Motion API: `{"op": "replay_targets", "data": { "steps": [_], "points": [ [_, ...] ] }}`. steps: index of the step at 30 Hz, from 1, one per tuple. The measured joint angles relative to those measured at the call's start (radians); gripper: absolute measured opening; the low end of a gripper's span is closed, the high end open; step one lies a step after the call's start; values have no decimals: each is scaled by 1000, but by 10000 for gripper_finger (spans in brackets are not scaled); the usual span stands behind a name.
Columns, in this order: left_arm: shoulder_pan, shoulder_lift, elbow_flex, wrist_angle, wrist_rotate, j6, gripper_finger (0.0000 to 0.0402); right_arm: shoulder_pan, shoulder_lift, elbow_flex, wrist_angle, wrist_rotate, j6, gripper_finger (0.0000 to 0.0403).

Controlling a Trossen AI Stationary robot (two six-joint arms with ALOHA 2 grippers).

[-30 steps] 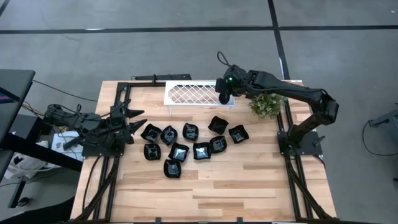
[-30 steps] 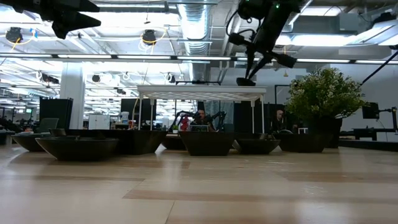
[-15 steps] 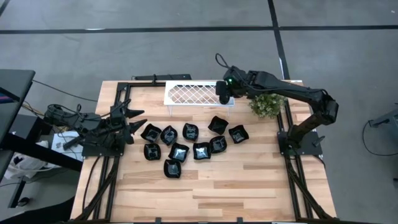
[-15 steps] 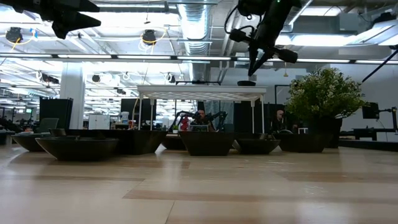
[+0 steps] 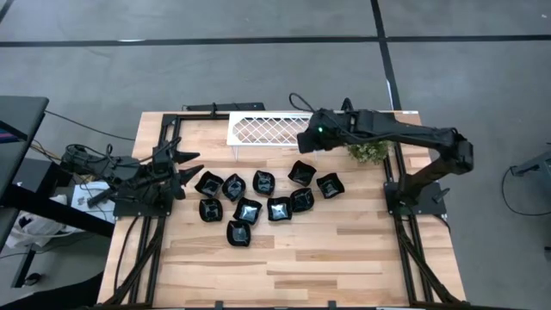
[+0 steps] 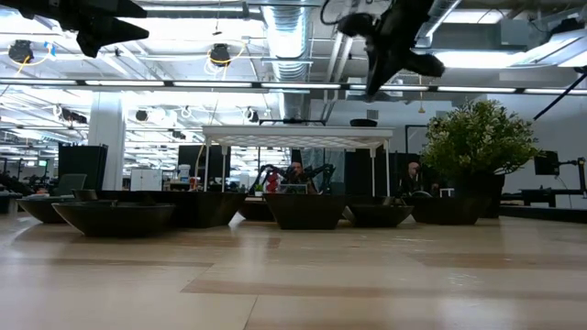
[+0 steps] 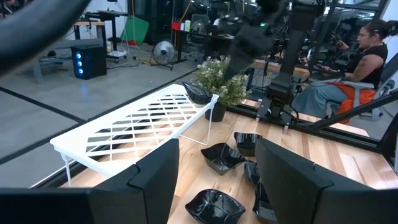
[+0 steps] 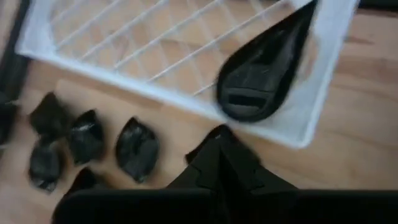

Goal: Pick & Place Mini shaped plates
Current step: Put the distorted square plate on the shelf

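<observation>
Several glossy black mini shaped plates [image 5: 267, 198] sit in a cluster on the table's middle, and they also show in the low view [image 6: 303, 209]. One teardrop plate [image 8: 261, 74] lies flat on the right end of the white lattice tray [image 5: 258, 129]; it shows too in the left wrist view [image 7: 198, 93] and the low view [image 6: 364, 122]. My right gripper [image 8: 221, 149] hangs shut above and just near of that tray end [image 6: 374, 84], touching nothing. My left gripper [image 5: 185, 164] waits open at the table's left edge.
A green potted plant [image 5: 370, 146] stands at the far right, close beside the right arm and the tray's right end. The tray stands on thin legs along the far edge. Bare wood stretches across the table's near half [image 5: 284, 267]. A person sits beyond the table [image 7: 373, 50].
My right gripper has risen away from the teardrop plate on the tray's right end and swung toward the table's near edge, rolling a little. The plate stays lying on the tray.
</observation>
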Motion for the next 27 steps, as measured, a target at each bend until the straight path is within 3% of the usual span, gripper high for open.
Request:
{"op": "replay_targets", "data": {
  "steps": [13, 27],
  "points": [
    [0, 0, 0, 11, 3, -4, 214, 236, -33, -1, -274, 32, 159, 1],
    [0, 0, 0, 23, 4, -4, 214, 461, -22, -1, -265, 128, 149, 4]
  ]
}}
